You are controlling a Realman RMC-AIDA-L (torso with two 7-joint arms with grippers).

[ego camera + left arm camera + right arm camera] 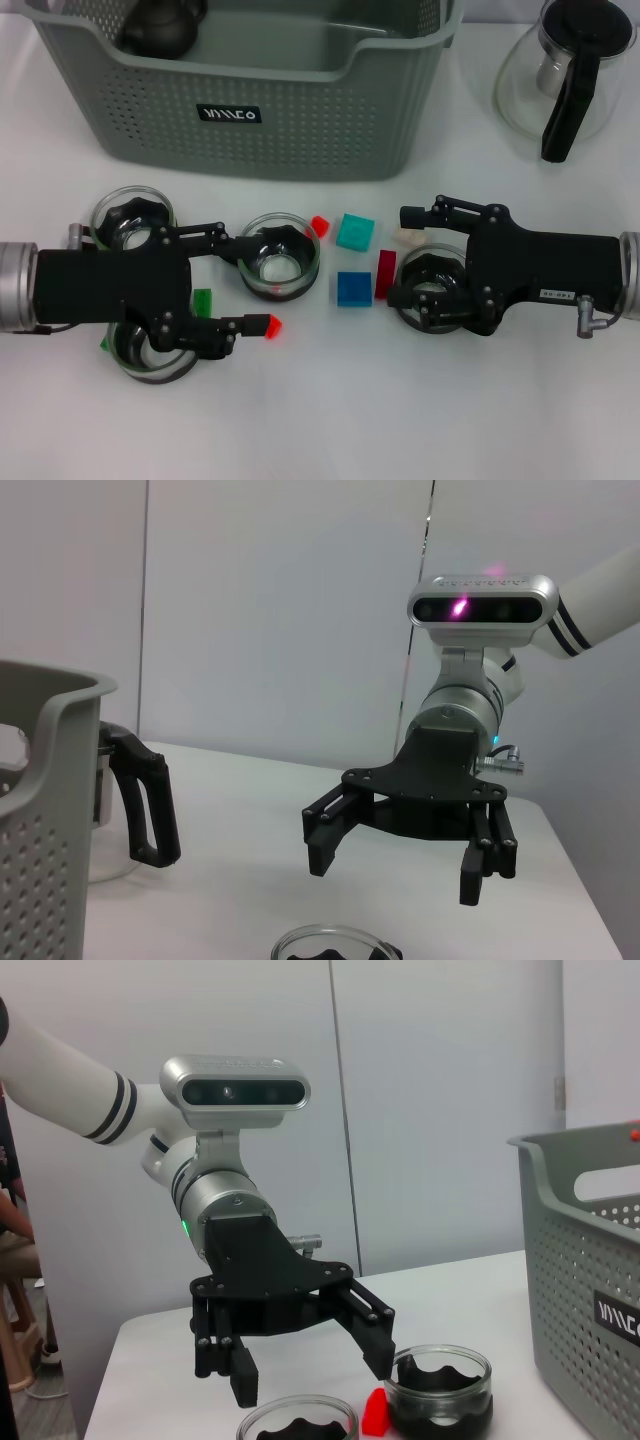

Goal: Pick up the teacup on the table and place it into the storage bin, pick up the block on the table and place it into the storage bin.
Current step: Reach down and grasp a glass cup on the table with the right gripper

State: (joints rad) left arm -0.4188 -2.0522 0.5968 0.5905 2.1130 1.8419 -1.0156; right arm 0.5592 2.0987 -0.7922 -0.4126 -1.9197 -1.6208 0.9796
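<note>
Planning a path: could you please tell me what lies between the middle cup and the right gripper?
Head view: a teal block, a blue block, a red block and a small red piece lie between the cup and the right gripper.

White table (320, 430) underneath; pale panelled wall (280, 610) at far side, vertical seams across it.

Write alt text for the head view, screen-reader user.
Two black robot arms reach inward over a white table, the left tool open over a glass teacup and the right tool open over another teacup. Small coloured blocks lie between them, including a teal block and a blue block. Behind stand the grey-green storage bin and a glass carafe.
</note>
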